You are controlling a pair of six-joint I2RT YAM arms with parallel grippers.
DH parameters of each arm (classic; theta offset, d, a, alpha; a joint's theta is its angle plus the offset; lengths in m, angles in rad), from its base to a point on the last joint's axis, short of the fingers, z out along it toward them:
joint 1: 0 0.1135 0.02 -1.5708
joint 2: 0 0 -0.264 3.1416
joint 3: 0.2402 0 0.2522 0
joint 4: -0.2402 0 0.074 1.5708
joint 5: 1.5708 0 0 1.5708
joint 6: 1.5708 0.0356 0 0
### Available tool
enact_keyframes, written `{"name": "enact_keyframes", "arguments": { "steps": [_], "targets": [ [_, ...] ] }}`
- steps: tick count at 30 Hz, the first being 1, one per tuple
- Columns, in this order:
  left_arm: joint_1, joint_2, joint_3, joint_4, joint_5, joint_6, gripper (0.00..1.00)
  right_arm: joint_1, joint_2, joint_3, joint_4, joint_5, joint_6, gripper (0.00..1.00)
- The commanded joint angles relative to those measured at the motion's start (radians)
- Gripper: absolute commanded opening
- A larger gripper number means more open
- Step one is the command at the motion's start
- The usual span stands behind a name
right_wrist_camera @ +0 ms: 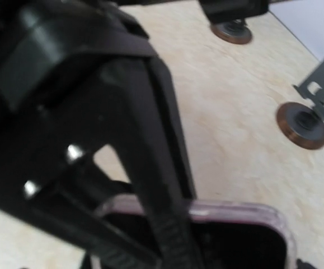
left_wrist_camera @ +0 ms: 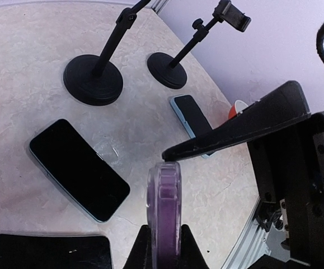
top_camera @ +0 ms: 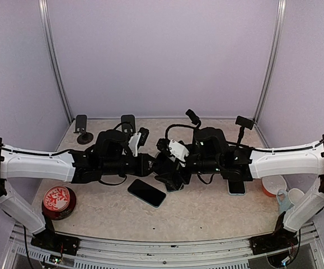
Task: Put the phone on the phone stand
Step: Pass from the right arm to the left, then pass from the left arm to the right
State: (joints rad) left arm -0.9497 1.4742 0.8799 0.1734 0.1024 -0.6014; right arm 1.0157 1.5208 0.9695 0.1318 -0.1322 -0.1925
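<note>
Purple-cased phone held on edge, two black stands behind it.
The phone (left_wrist_camera: 164, 193) sits in a translucent purple case and is seen edge-on and upright, its lower end pinched between the closed fingers of the left gripper (left_wrist_camera: 164, 244). Behind it, two black phone stands sit close together on the beige tabletop (left_wrist_camera: 27, 45). The wider-based stand (left_wrist_camera: 93, 78) has a slanted arm that runs out of view. The smaller-based stand (left_wrist_camera: 167, 70) has a tilted arm ending in a clamp head.

The table (left_wrist_camera: 27, 67) is a smooth, pale, marbled top with a dull sheen. The black phone (left_wrist_camera: 78, 168) has a glossy glass face. The upright phone (left_wrist_camera: 164, 196) wears a translucent purple plastic case. The stand base (left_wrist_camera: 92, 78) is matt black.
</note>
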Motion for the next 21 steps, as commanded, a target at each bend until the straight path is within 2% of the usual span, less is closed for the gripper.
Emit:
{"name": "enact_keyframes", "arguments": {
  "steps": [1,12,21],
  "targets": [
    [0.002,-0.090,-0.019,0.045,0.017,0.089,0.00,0.005,-0.069,0.020,-0.049,-0.116,0.031,1.00],
    [0.003,-0.206,-0.052,0.020,0.122,0.227,0.00,-0.053,-0.143,-0.023,-0.129,-0.240,0.056,1.00],
    [0.004,-0.270,-0.055,-0.019,0.293,0.364,0.00,-0.122,-0.228,-0.101,-0.134,-0.363,0.055,1.00]
  ]
}}
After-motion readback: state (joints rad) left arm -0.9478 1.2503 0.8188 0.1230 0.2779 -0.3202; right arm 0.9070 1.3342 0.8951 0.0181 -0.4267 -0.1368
